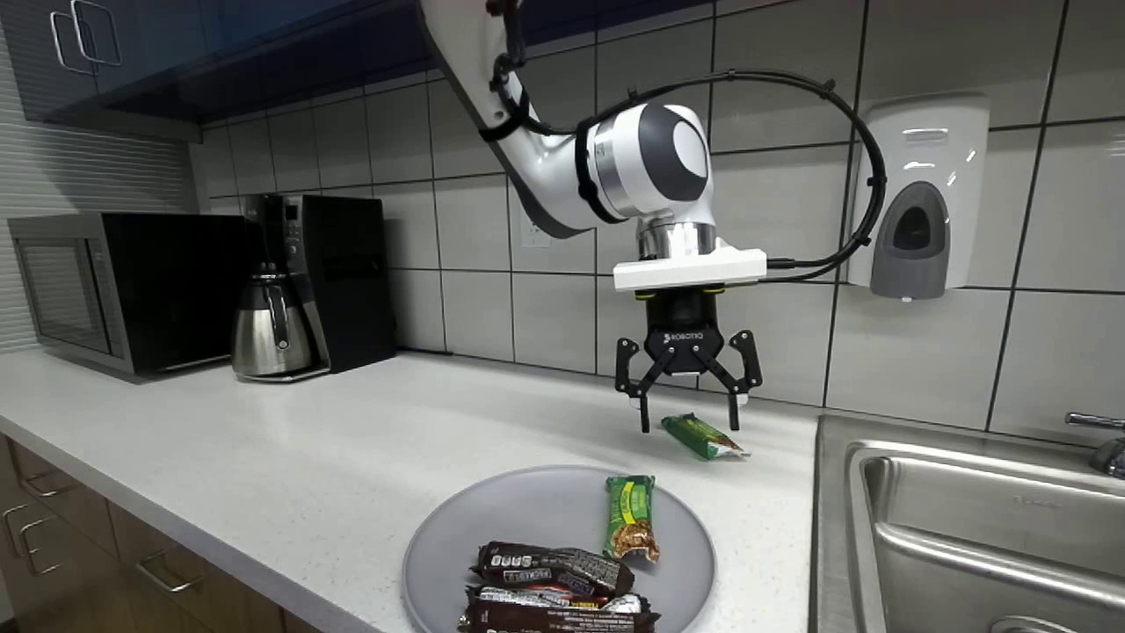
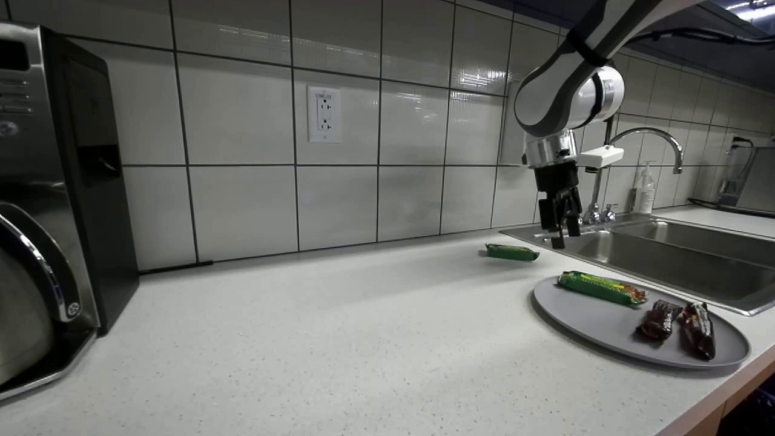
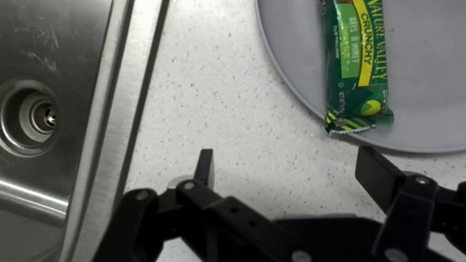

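Observation:
My gripper (image 1: 690, 427) hangs above the counter with its fingers spread wide and nothing between them; the wrist view also shows only counter between the fingertips (image 3: 206, 160). Close below and behind it in an exterior view, a green wrapped bar (image 1: 706, 440) lies on the counter; the wrist view does not show it. A second green bar (image 3: 356, 65), labelled as a crunchy oats bar, rests on a round grey plate (image 3: 426, 76), one end over the rim. Dark brown wrapped bars (image 2: 659, 320) lie on the same plate, grouped near its front (image 1: 554, 570).
A steel sink (image 1: 976, 536) adjoins the plate's side of the counter, with a curved faucet (image 2: 651, 130). At the opposite end stand a coffee maker (image 1: 347, 281) with a steel carafe (image 1: 271, 325) and a microwave (image 1: 176, 290). A soap dispenser (image 1: 932, 176) hangs on the tiled wall.

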Motion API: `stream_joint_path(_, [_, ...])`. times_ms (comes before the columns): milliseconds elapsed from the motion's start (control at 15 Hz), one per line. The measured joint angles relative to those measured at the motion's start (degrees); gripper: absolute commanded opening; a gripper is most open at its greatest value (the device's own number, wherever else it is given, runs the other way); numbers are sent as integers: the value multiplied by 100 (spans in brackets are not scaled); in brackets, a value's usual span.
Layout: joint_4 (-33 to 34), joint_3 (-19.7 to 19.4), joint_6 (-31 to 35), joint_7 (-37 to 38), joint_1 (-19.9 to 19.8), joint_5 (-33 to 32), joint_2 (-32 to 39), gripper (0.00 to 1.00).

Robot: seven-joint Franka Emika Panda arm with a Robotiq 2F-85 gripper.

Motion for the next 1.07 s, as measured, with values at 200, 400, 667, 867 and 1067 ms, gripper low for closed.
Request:
stream_joint_path(200, [367,50,-10,-13,13,-9,277,100])
stream_joint_path(400, [702,98,-30,-66,15,-9,494,100])
stream_joint_path(667, [1076,170,-94,-281,1,-8,713,100])
stream_joint_path(867, [1299,210,-163,-513,-23,-2,871,100])
stream_joint_path(1067, [1500,243,-243,-732,-67,7,1036,100])
